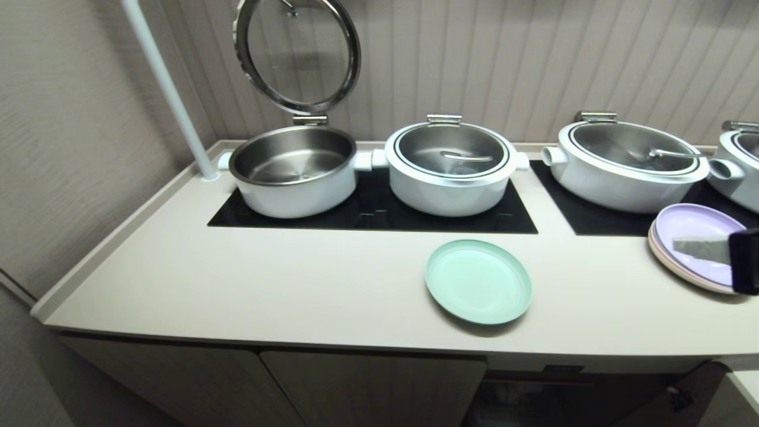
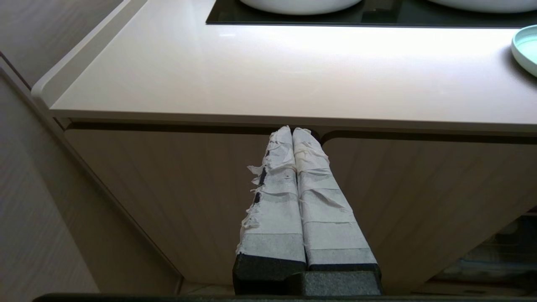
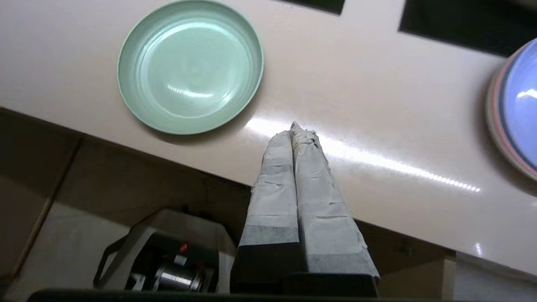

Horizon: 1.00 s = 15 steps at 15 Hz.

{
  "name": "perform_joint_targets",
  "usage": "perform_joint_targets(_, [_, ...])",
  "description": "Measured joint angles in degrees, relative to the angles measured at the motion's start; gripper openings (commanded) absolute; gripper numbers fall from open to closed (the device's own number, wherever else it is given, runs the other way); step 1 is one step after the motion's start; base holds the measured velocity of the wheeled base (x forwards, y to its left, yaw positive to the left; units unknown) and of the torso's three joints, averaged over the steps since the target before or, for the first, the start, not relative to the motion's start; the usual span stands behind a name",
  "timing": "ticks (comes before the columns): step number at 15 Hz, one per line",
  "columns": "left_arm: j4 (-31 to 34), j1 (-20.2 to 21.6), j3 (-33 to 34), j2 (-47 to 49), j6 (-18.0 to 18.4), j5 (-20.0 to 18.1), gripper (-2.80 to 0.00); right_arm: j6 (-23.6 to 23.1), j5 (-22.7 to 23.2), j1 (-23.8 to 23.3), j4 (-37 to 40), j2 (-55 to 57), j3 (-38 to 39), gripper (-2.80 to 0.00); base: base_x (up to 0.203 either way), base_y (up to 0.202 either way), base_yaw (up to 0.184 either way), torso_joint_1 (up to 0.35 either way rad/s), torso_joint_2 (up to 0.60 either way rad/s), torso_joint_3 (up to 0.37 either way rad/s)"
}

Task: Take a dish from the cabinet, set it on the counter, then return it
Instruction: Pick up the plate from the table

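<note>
Head view: one mint dish (image 1: 478, 281) on counter (image 1: 237, 279), four pots (both claws closed, empty).

You have open counter (image 1: 237, 279) at the dish's (image 1: 478, 281) nine o'clock; pots (image 1: 450, 166) crowd twelve, stacked plates (image 1: 691, 249) block three.

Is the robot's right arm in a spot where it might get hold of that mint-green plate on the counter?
Probably yes. The right pincer hangs shut over bare counter beside the mint-green plate, with nothing between them. It would have to open first.
</note>
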Motion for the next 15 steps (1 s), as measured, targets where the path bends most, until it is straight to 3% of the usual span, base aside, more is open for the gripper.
perform_joint_targets(7, [0.0,0.0,0.0,0.0,0.0,0.0,-2.8,-1.3,2.1,3.1,17.0,22.5,-16.7,-2.8,0.0,0.0,0.0,0.0,0.0,0.0])
perform_joint_targets(15, [0.0,0.0,0.0,0.0,0.0,0.0,-2.8,-2.3,1.9,5.7,24.3,40.3,-34.0,-2.8,0.0,0.0,0.0,0.0,0.0,0.0])
